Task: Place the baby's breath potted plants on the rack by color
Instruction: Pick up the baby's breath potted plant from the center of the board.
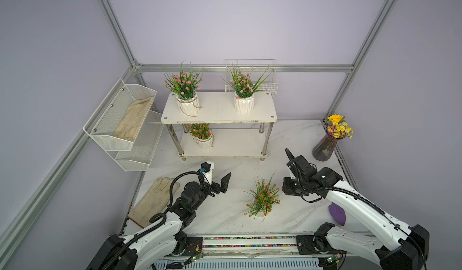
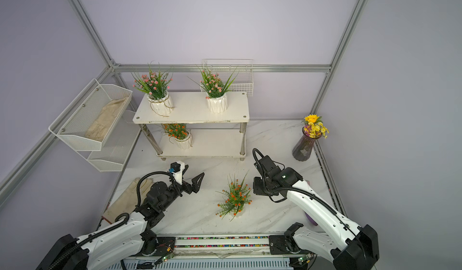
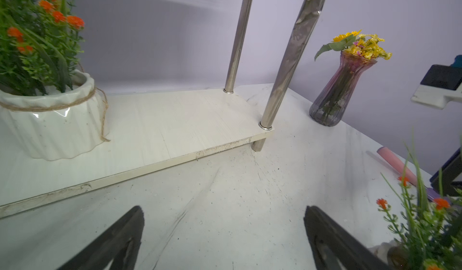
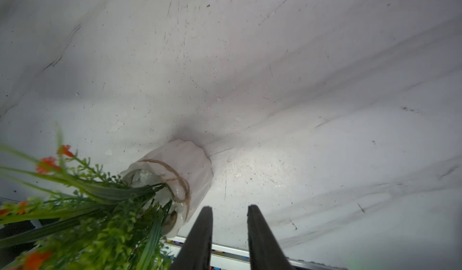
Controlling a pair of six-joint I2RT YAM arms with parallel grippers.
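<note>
White ceramic hardly shows under the orange plant (image 1: 263, 198) standing on the marbled table (image 1: 225, 218). In both top views its foliage covers nearly all of the pot, and only the right wrist view gives the ribbed side and the twine tied round the rim. The right gripper (image 4: 230, 208) is hidden beneath its own wrist in the top views. Its wrist view shows the fingers close together with a narrow gap and nothing between them, just beside that pot. The left gripper (image 3: 222, 211) is spread wide and empty above bare table in front of the rack (image 1: 220, 112), with only its fingertips in its wrist view. A purple object (image 1: 336, 215) lies largely under the right arm (what it is cannot be told). On the rack's top board stand the left pink plant (image 1: 186, 93) and the right pink plant (image 1: 243, 92), well apart. On the lower board, at the left end, sits the shelved orange plant (image 1: 202, 134), its upper leaves cut off by the board above. All four have thin green blades, tiny blossoms and white ribbed pots.
</note>
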